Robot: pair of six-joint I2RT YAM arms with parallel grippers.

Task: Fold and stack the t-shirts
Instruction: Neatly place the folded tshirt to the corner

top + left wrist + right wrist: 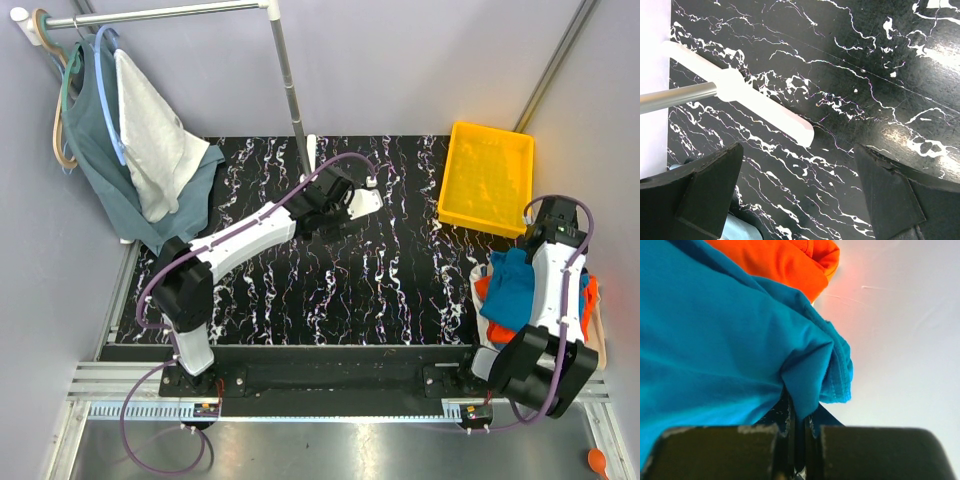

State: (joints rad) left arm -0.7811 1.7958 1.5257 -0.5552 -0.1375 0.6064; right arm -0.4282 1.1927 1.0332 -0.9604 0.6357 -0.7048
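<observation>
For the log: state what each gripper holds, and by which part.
Right gripper pinches a fold of the teal-blue t-shirt beside its stitched hem. Left gripper: open, empty.

No text, label, brand, number or sign can be read in any of the views.
</observation>
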